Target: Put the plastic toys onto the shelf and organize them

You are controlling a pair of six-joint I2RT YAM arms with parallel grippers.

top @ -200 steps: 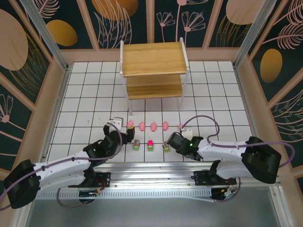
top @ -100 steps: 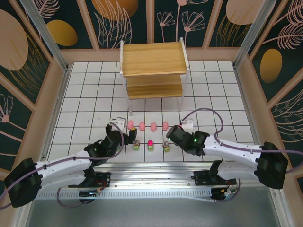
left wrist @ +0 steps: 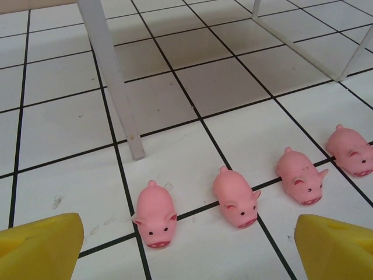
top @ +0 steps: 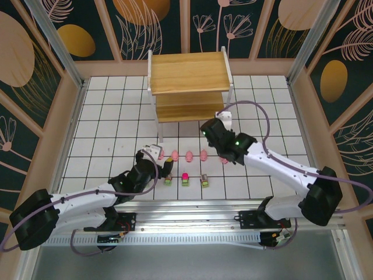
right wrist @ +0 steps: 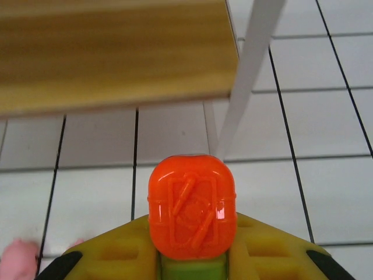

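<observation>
- The shelf (top: 189,73) stands at the far middle of the tiled table (top: 105,116). Open tile runs on its left and right out to the wooden border (top: 70,128).
- From the left wrist, a short strip of bare tile lies between the shelf's near-left leg (left wrist: 113,81) and the pig row. The space under the shelf beyond that leg is open.
- Five pink pigs (left wrist: 236,198) stand in a line running left to right, apart from one another, snouts toward the near side.
- Three blocky toys (top: 185,178) with green bases sit in a second row just nearer than the pigs.
- The right gripper (top: 211,129) hangs beside the shelf's near-right leg, just short of the lower board (right wrist: 111,52). Its yellow fingers (right wrist: 105,256) are drawn in narrow and clamp the green base of an orange-topped toy (right wrist: 192,207), whose embossed top faces the wrist camera.
- The left gripper (top: 158,153) sits low at the left end of the pig row. Its yellow fingertips (left wrist: 38,245) are spread wide with nothing held, and they touch no pig.
</observation>
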